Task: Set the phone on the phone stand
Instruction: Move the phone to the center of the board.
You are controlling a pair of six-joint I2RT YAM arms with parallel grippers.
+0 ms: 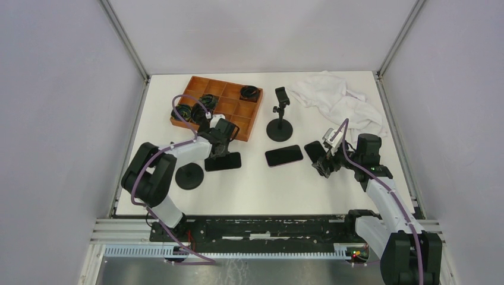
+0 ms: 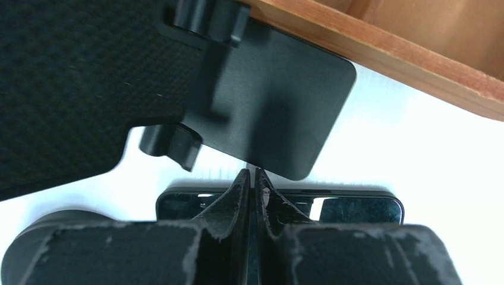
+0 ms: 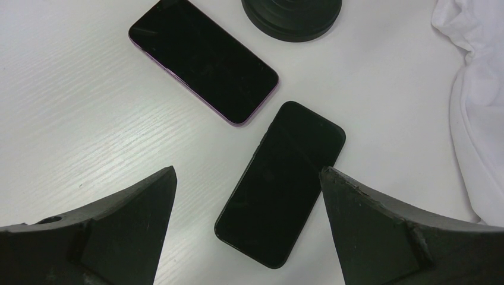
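On the white, faintly grained table (image 1: 249,196) lie three flat glass-faced slabs with rounded corners. The left black phone (image 2: 356,209) lies flat, just near of a reddish-brown wooden compartment tray (image 2: 386,56). Between the two, a smooth black plate (image 2: 279,95) with rounded corners and two hooked clips joins a broad dark surface with a fine woven grain.

The left gripper (image 2: 250,176) points down right above this phone. Its worn, frayed-edged finger pads (image 2: 235,202) are drawn almost together, with only a thin slit between them. We see nothing in that slit, and we cannot tell whether the tips touch the plate's near edge.

The right gripper (image 3: 248,172) hovers with its chunky matte fingers spread wide, holding nothing. The right black phone (image 3: 279,190) lies flat on the table between them. Just to its left lies the glossy pink-edged phone (image 3: 202,59).

Beyond both phones stands the black phone stand (image 1: 279,122), a round-based post with a clamp on top and no phone in it. A crumpled white cloth (image 3: 475,107) lies to the right. A second round black disc base (image 1: 189,176) sits near left, beside the left arm.
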